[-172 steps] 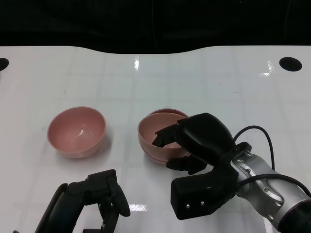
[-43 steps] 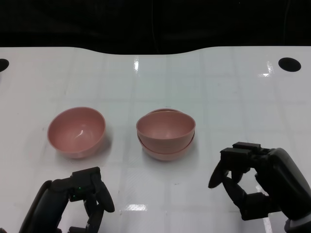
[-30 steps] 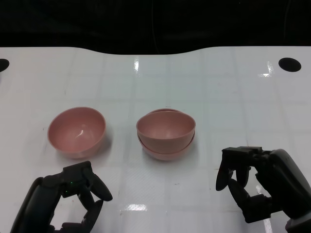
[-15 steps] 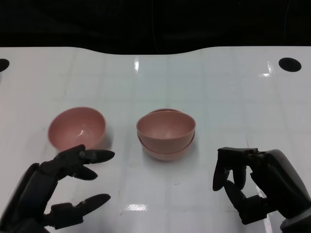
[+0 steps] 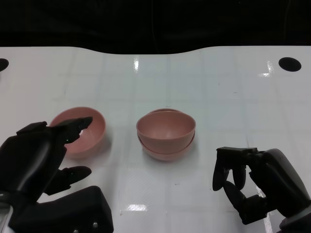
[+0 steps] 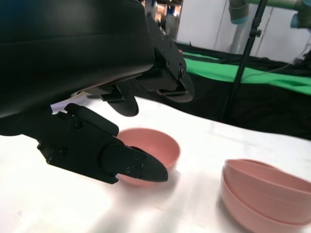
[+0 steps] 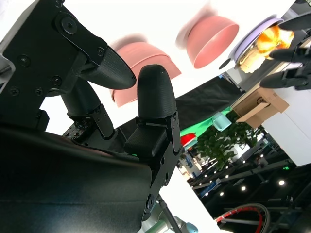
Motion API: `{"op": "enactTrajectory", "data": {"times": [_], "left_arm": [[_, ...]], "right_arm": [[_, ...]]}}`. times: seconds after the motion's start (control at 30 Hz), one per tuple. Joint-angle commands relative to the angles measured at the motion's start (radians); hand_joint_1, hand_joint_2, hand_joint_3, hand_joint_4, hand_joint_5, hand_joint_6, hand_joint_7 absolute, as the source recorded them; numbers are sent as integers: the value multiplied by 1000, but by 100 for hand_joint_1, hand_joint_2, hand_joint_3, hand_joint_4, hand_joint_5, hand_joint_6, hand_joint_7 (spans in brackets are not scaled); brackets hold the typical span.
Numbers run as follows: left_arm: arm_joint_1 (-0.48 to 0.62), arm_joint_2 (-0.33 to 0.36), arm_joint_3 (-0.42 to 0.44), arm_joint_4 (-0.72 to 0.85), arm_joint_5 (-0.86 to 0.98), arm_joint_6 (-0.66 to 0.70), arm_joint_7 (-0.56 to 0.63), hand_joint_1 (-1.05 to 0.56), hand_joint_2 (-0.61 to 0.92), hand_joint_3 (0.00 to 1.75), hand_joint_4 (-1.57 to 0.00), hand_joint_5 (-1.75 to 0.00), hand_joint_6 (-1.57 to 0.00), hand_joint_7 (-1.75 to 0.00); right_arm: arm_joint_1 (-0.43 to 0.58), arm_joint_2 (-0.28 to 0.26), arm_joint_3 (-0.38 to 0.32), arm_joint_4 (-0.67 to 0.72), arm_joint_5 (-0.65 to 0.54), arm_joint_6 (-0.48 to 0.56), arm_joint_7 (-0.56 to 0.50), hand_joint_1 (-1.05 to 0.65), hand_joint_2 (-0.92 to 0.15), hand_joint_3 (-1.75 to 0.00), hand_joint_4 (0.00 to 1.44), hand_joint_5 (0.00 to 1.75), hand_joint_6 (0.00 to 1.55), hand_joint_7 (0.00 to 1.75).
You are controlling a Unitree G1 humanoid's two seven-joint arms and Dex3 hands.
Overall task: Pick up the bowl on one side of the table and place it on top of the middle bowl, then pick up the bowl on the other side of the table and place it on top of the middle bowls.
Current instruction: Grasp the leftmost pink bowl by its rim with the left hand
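Two pink bowls sit nested as the middle stack [image 5: 166, 133] [image 6: 265, 194] [image 7: 146, 53]. A single pink bowl [image 5: 87, 131] [image 6: 155, 148] [image 7: 214, 31] stands to its left. My left hand [image 5: 41, 155] [image 6: 112, 121] is raised at this bowl's near left side, fingers spread wide, the upper fingertips over its near rim and the thumb lower down. It holds nothing and hides part of the rim. My right hand [image 5: 257, 182] [image 7: 121, 92] stays raised at the near right, apart from the stack, fingers curled toward the thumb around nothing.
The white table [image 5: 218, 87] has a dark hole [image 5: 290, 63] at the far right and another at the far left edge [image 5: 2, 63]. Its far edge meets a black backdrop. Bare table lies between the bowls and to the right of the stack.
My left hand has uncurled, spread its fingers and moved forward to the left bowl's near rim. The right hand drew back from the stack earlier and has barely moved since.
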Motion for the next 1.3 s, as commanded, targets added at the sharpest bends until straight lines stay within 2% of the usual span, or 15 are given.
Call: {"op": "enactTrajectory", "data": {"times": [0.03, 0.2, 0.4, 0.5, 0.6, 0.97, 1.07, 1.23, 1.27, 1.3], "left_arm": [[-36, 21, -23, 27, 75, 34, -18, -49, 92, 7, -31, -45, -45, 0], [-132, 23, -91, 129, 194, 105, -80, -52, 92, 6, -30, -44, -41, 0], [-221, 10, -158, 250, 270, 160, -112, -53, 92, 3, -40, -32, -43, 0], [-268, 1, -187, 316, 282, 181, -112, -53, 92, 1, -49, -20, -45, -1], [-316, -9, -216, 401, 289, 194, -95, -54, 91, 0, -55, -17, -49, -2], [-449, -43, -286, 628, 260, 244, -103, -54, 92, 3, -66, -17, -50, -1], [-474, -47, -298, 678, 243, 244, -92, -51, 92, 2, -75, -22, -54, -2], [-481, -41, -309, 687, 230, 250, -84, -50, 92, 1, -76, -23, -55, -2], [-494, -42, -312, 727, 213, 224, -69, -50, 92, 1, -76, -23, -55, -2], [-504, -42, -316, 759, 197, 205, -57, -41, 92, 8, -80, -89, -83, -9]], "right_arm": [[-2, -11, -4, -7, 5, 6, 5, -6, -8, -171, 98, 175, 84, 159], [-6, -12, -8, -3, -2, 0, -5, -7, -7, -171, 98, 175, 84, 157], [-9, -11, -7, -1, -12, -6, -12, -8, -7, -172, 98, 175, 86, 157], [-10, -10, -7, -1, -19, -5, -14, -8, -7, -173, 98, 175, 86, 156], [-13, -11, -7, 1, -17, -6, -13, -8, -7, -173, 98, 175, 86, 156], [-14, -7, -4, 2, -18, 3, -10, -7, -4, -174, 98, 175, 86, 156], [-16, -9, -4, 5, -18, -1, -10, -7, -4, -174, 98, 175, 86, 156], [-16, -9, -4, 6, -18, -1, -11, -7, -4, -174, 98, 175, 86, 157], [-16, -7, -3, 3, -20, 2, -11, -7, -4, -174, 98, 175, 86, 157], [-16, -5, -2, 2, -22, 5, -12, -8, -4, -174, 98, 175, 86, 156]]}}
